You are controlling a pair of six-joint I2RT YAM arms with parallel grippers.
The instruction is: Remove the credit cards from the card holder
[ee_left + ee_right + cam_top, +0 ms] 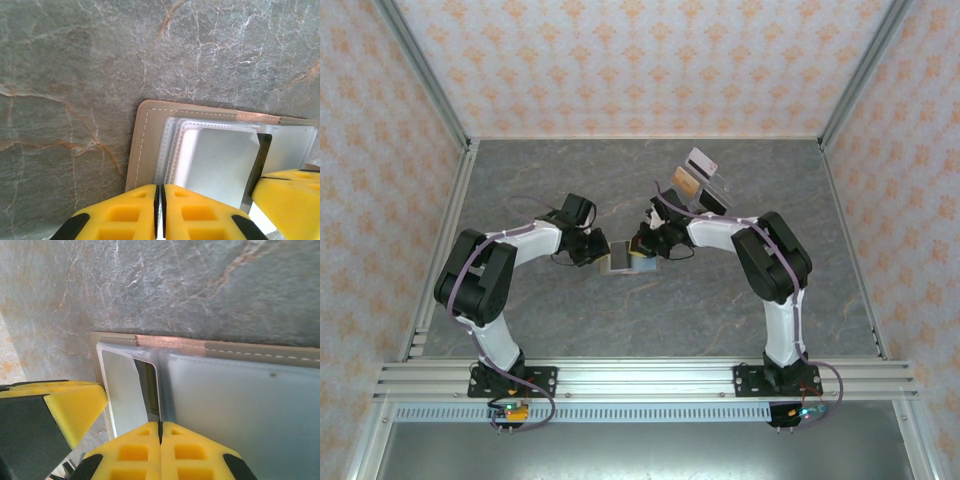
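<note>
The card holder (620, 262) lies open on the table between both arms. Its taupe cover (149, 145) and clear sleeves show in the left wrist view. My left gripper (160, 187) is slightly open at the near edge of a clear sleeve. My right gripper (160, 423) is shut on a thin upright leaf at the fold, beside the pale blue-grey panel (240, 410). Whether that leaf is a sleeve or a card I cannot tell. An orange-yellow credit card (686, 181) and a whitish one (701, 160) lean on the stand behind.
The clear slanted stand (713, 192) sits just behind the right arm's wrist. Patterned walls and metal rails enclose the grey marbled table (570, 170). The other arm's yellow finger (290, 195) is close at the wallet's right side.
</note>
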